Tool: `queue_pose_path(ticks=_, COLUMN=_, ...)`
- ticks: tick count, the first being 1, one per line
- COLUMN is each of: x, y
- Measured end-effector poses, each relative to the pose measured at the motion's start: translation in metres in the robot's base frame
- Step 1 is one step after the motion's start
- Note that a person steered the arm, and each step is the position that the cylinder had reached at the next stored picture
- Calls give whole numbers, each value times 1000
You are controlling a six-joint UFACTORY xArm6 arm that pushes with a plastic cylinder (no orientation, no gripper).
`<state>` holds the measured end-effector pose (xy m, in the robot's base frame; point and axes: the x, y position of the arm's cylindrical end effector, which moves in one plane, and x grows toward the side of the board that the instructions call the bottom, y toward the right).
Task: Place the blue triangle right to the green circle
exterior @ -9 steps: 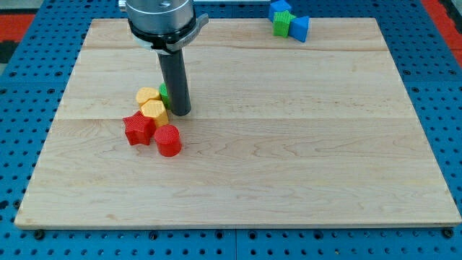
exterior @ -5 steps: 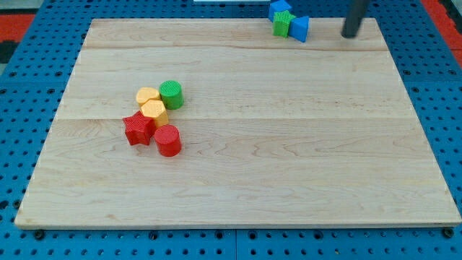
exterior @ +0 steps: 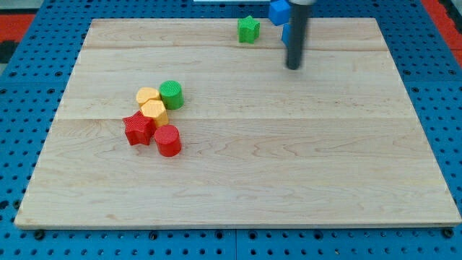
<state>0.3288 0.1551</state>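
Overview of the wooden board (exterior: pixel 303 166), which is lying on a blue perforated base (exterior: pixel 449 108).

I am reading my tip (exterior: pixel 294 68) as resting on the board in the view's upper right, with the dark rod rising straight out of the view's top. The rod is a plain tool with no jaws, and it is carrying nothing.

The blue triangle (exterior: pixel 286 34) is sitting near the board's top edge. It is almost wholly hidden behind the rod, and only a thin blue sliver is showing along the rod's left side. From that sliver I cannot tell which way the triangle is pointing or how its long axis is running; only its plain blue colour is showing. My tip is standing just below the sliver, towards the view's bottom.

A second blue block (exterior: pixel 278 10) is lying above it at the board's top edge, beside the rod, and I can make out that it is a cube. A green star (exterior: pixel 248 29) is sitting to the left of both, apart from them.

The green circle (exterior: pixel 172 94) is standing well apart from the triangle, in the view's left half. It is heading a tight cluster: two yellow blocks (exterior: pixel 151 103) touching its left side, then a red star (exterior: pixel 137 128) and a red cylinder (exterior: pixel 167 139) below them.
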Motion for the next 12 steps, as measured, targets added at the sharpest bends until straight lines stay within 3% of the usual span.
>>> queue_pose_path(ticks=2, x=-137, y=10)
queue_pose_path(ticks=3, x=-112, y=-19)
queue_pose_path(ticks=5, x=-4, y=-61)
queue_pose_path(ticks=6, x=-27, y=-22)
queue_pose_path(ticks=7, x=-44, y=-49)
queue_pose_path(ticks=9, x=-13, y=-149)
queue_pose_path(ticks=11, x=-11, y=-204)
queue_pose_path(ticks=12, x=27, y=-207)
